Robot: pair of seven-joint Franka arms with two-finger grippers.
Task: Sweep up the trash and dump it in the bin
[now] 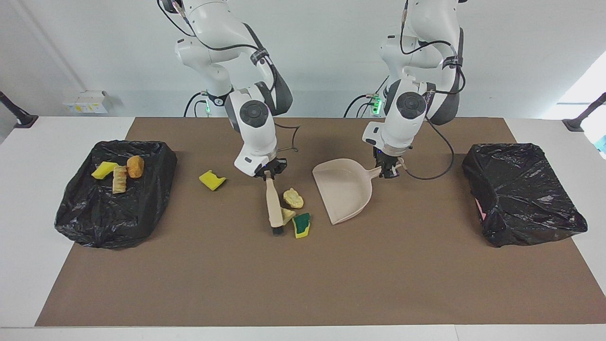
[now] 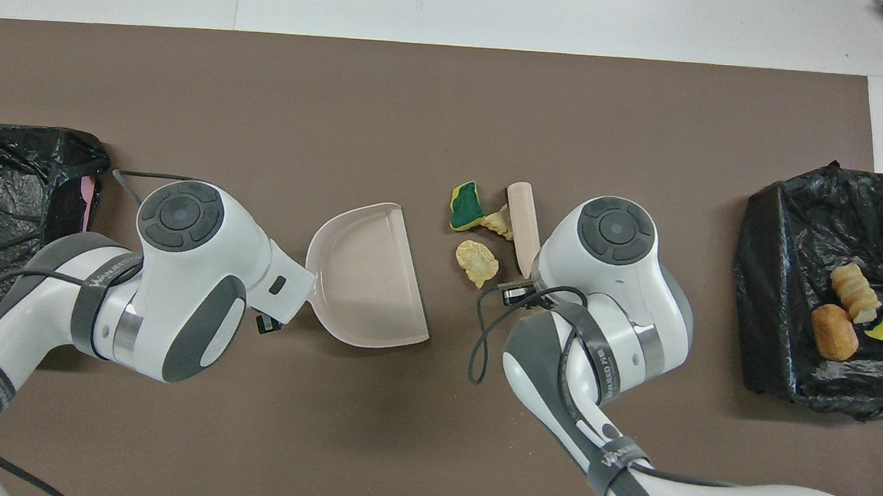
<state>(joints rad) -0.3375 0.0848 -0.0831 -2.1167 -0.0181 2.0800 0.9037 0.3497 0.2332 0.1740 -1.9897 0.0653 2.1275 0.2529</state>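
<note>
My right gripper [image 1: 270,173] is shut on the top of the beige brush [image 1: 272,203], whose black bristles [image 1: 277,232] rest on the mat. A pale beige chunk [image 1: 287,215], a green-and-yellow sponge [image 1: 301,225] and a yellow chunk [image 1: 293,198] lie beside the brush, between it and the dustpan [image 1: 343,189]. They also show in the overhead view: the pale chunk [image 2: 498,222], the sponge [image 2: 465,206], the yellow chunk [image 2: 477,259]. My left gripper [image 1: 389,169] is shut on the dustpan's handle. A yellow wedge [image 1: 211,180] lies alone toward the right arm's end.
A black-bagged bin [image 1: 85,213] at the right arm's end holds a yellow [image 1: 104,169], a striped beige [image 1: 120,179] and an orange chunk [image 1: 135,166]. Another black-bagged bin [image 1: 521,192] stands at the left arm's end. Brown mat [image 1: 303,284] covers the table.
</note>
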